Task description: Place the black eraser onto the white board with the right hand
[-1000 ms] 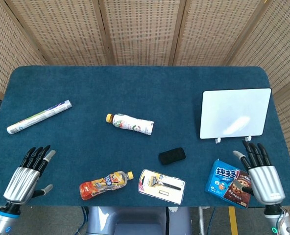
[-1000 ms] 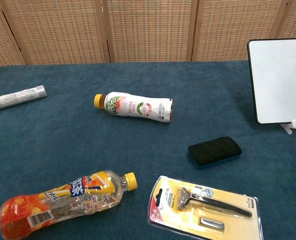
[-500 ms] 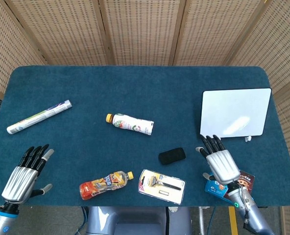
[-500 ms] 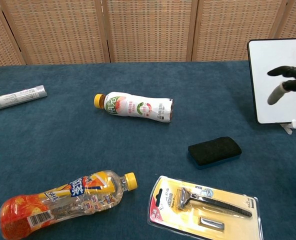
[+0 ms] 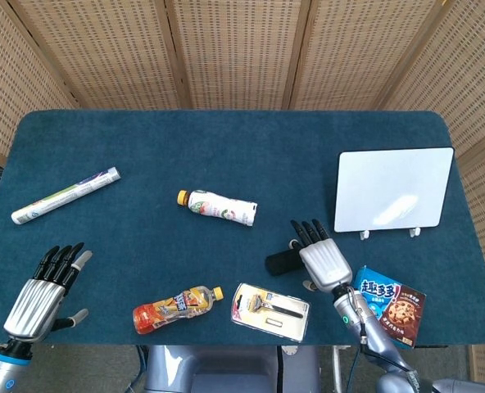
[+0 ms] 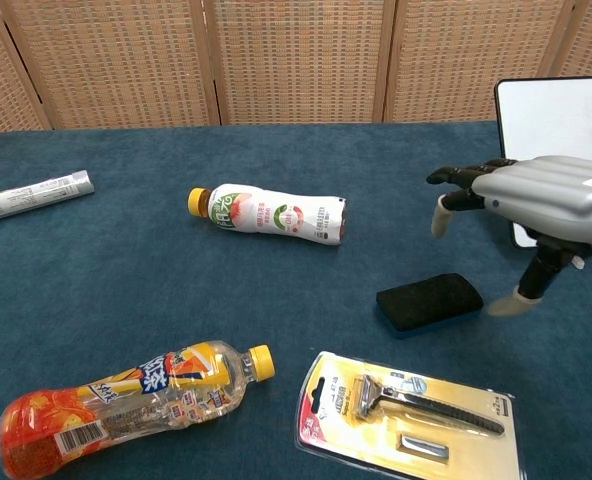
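Right hand [image 6: 546, 205]: was moved from the table's right edge to above the black eraser [image 6: 429, 301], fingers spread, nothing held.
Whiteboard [image 5: 393, 189]: was stood near the right edge.

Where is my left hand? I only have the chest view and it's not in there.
Observer: In the head view the left hand is over the near left corner of the dark blue table, fingers apart, holding nothing.
Operator: And that blue sliver at my right edge?
Observer: A blue biscuit packet, lying flat just to the right of the right hand, near the table's front edge.
Operator: Is the white board free? Mine is cut off.
Observer: The whole rectangular white board shows, with nothing on its face; it is beyond and to the right of the black eraser.
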{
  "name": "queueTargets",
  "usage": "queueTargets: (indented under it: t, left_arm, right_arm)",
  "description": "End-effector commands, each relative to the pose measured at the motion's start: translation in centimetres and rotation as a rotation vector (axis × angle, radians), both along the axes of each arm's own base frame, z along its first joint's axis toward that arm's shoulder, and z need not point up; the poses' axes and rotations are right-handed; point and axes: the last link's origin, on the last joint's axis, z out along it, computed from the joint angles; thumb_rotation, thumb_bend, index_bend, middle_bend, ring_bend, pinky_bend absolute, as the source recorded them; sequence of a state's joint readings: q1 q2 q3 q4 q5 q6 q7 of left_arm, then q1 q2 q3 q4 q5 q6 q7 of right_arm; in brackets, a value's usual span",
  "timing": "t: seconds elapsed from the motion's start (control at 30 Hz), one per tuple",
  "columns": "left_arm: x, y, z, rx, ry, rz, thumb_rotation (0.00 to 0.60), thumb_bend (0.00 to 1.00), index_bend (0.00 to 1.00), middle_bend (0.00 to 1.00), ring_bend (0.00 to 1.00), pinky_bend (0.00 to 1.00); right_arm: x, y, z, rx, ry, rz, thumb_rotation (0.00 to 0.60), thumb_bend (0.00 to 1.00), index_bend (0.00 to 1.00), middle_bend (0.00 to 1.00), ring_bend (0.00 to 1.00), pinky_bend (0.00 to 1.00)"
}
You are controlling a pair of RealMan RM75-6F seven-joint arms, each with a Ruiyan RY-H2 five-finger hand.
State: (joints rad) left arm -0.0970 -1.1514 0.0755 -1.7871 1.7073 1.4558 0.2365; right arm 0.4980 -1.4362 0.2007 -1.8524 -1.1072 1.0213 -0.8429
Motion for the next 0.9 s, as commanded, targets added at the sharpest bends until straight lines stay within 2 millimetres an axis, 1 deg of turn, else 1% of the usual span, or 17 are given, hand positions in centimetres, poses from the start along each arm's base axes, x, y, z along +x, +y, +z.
queueTargets:
  t: [0.03, 0.27, 0.43, 0.63, 0.9]
  left_arm:
    - [0.0, 0.0, -0.1, -0.004, 0.002, 0.001, 0.600, 0.13, 0.00, 0.00, 0.00, 0.00]
    - [0.0, 0.0, -0.2, -0.008, 0.005, 0.002, 0.600, 0.13, 0.00, 0.00, 0.00, 0.00]
    - [-0.1, 0.1, -0.3, -0.011, 0.009, 0.005, 0.600, 0.13, 0.00, 0.00, 0.00, 0.00]
    - [-0.1, 0.0, -0.2, -0.007, 0.009, 0.002, 0.600, 0.13, 0.00, 0.00, 0.00, 0.00]
    - [-0.1, 0.0, -0.2, -0.008, 0.009, 0.005, 0.600, 0.13, 0.00, 0.00, 0.00, 0.00]
  right_arm:
    - [0.3, -0.3, -1.0, 0.015, 0.012, -0.008, 0.600, 0.00, 0.29, 0.00, 0.00, 0.00]
    - [1.1, -0.7, -2.6, 0.052, 0.017, -0.033, 0.600, 0.00, 0.30, 0.00, 0.00, 0.00]
    - [1.4, -1.0, -3.2, 0.064, 0.029, -0.041, 0.600, 0.00, 0.30, 0.00, 0.00, 0.00]
    - [1.6, -1.2, -3.8, 0.071, 0.042, -0.044, 0.600, 0.00, 0.30, 0.00, 0.00, 0.00]
    - [2.7, -1.9, -4.4, 0.068, 0.061, -0.028, 0.600, 0.00, 0.31, 0.00, 0.00, 0.00]
